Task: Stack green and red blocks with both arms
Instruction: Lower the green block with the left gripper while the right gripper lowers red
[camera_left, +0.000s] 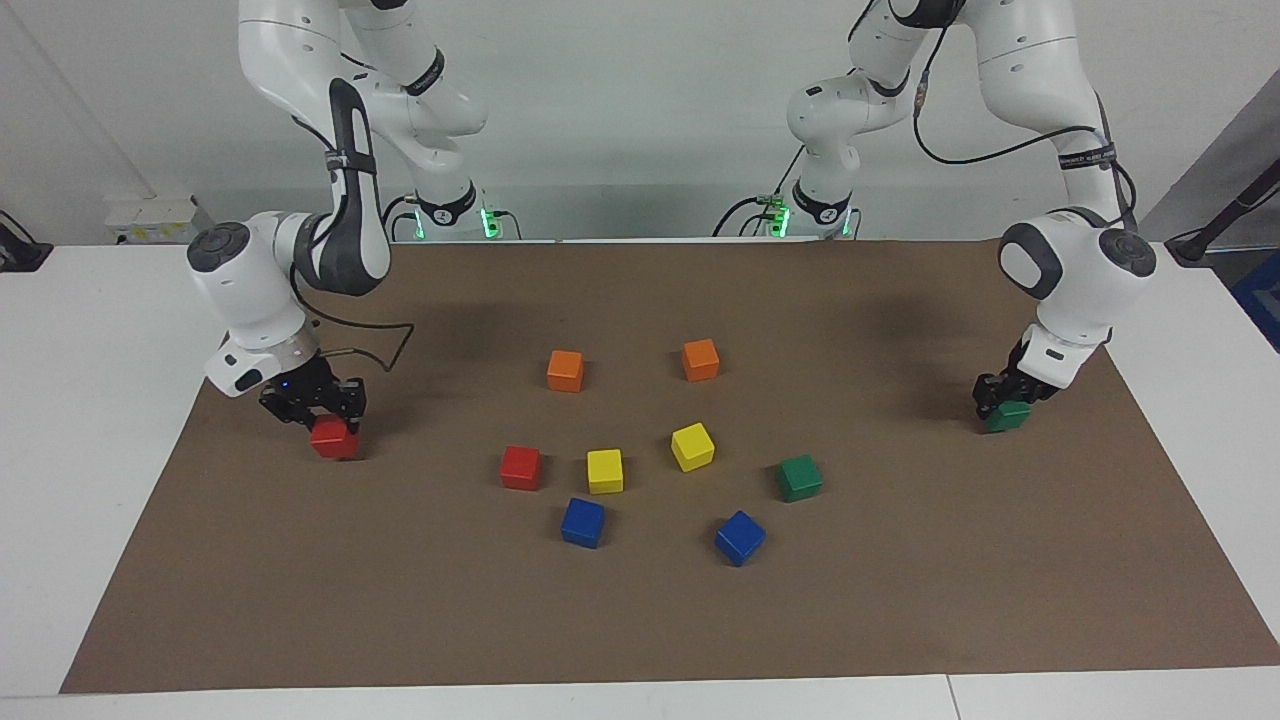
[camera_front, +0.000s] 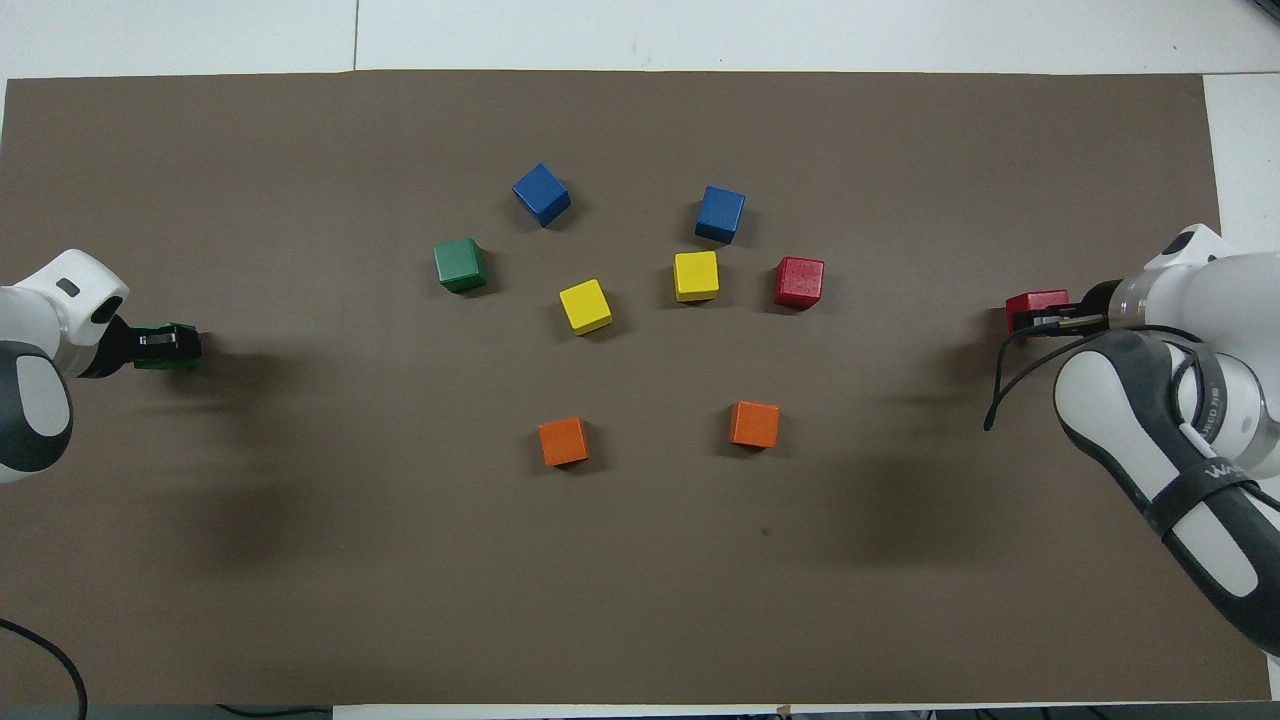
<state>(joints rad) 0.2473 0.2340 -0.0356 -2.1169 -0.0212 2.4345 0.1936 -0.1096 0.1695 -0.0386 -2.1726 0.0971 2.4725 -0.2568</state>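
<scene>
Low, red block (camera_left: 333, 438) in right gripper (camera_left: 312, 412), green block (camera_left: 1007, 415) in left gripper (camera_left: 1000, 396)

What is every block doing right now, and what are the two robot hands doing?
Right gripper: shut on held red block.
Left gripper: shut on held green block.
Loose red block: on the mat, unstacked.
Loose green block: on the mat, unstacked.
Orange, yellow, blue blocks: on the mat, untouched.
</scene>
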